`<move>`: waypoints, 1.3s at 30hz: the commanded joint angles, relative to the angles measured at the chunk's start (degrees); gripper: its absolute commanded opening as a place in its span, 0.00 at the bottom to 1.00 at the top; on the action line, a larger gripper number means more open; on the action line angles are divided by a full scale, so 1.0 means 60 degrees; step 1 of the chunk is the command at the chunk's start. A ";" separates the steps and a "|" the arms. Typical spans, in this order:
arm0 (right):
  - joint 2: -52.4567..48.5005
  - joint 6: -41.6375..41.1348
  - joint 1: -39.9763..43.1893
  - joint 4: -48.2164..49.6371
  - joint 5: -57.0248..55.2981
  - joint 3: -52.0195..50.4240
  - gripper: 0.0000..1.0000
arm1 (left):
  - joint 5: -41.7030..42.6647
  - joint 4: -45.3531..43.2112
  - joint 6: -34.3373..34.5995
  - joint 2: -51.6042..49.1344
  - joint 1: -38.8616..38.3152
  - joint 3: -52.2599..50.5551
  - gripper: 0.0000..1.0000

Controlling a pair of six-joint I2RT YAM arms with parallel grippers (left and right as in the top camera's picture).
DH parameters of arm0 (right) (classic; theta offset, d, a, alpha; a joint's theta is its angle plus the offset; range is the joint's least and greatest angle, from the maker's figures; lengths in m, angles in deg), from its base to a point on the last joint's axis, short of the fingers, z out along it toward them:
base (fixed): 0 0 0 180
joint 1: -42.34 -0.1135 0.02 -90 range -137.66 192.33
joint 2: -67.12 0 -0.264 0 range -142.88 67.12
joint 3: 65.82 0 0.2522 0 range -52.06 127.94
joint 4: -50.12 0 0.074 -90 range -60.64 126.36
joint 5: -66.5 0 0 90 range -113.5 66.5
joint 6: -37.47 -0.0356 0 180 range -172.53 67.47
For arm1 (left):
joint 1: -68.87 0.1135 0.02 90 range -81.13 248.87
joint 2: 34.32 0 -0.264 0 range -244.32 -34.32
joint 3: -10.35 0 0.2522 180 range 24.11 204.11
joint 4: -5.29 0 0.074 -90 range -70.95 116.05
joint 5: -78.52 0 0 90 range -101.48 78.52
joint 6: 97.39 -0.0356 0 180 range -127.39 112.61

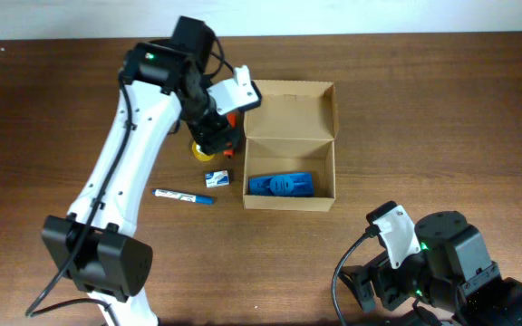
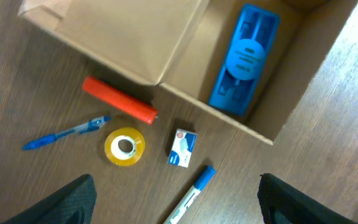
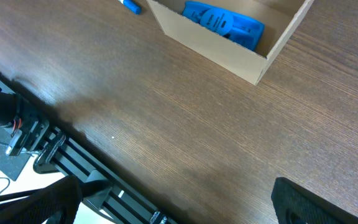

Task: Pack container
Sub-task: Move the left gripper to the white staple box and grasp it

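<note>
Overhead: open box mid-counter, stationery to its left, both arms holding nothing
From the left on the counter (image 1: 442,109), a marker (image 1: 183,196) lies flat. Next comes a yellow tape roll (image 1: 198,151), partly hidden under the left arm, then a small blue-and-white carton (image 1: 217,178) just beside the box (image 1: 290,113). The box sits near the middle with its flap laid back, and a blue stapler (image 1: 280,185) lies inside it. The left wrist view also shows a blue pen (image 2: 67,132) and a red tube (image 2: 120,99), the tube close by the flap's corner. The left fingers (image 2: 73,202) hover above these loose items, spread wide with nothing between them. At the lower right, well apart from the box, the right fingers (image 3: 42,205) are likewise spread wide and grip nothing
</note>
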 commanded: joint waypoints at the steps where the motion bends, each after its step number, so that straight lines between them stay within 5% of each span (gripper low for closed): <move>1: 0.0036 -0.0007 -0.0047 0.0029 -0.0015 0.0124 0.99 | 0.0444 -0.0069 0.0335 0.0437 0.0248 -0.0200 0.83; 8: 0.0036 -0.0004 -0.0047 0.0029 -0.0015 0.0124 0.99 | -0.0182 -0.2266 0.1038 0.2463 0.0306 -0.4003 0.84; 17: 0.0036 -0.0007 -0.0047 0.0029 -0.0015 0.0124 0.99 | -0.0590 -0.5060 0.6441 0.2830 0.0798 -0.7315 0.84; 23: 0.0036 -0.0004 -0.0047 0.0025 -0.0011 0.0124 0.99 | -0.0667 -0.6251 0.6936 0.2820 0.0780 -0.8215 0.84; 29: 0.0033 -0.0007 -0.0047 0.0029 -0.0015 0.0124 0.99 | -0.0707 -0.7355 0.9224 0.2747 0.0772 -0.8859 0.84; 39: 0.0036 -0.0007 -0.0047 0.0029 -0.0015 0.0124 0.99 | -0.2692 -0.8134 1.1234 0.1592 -0.0481 -0.8863 0.84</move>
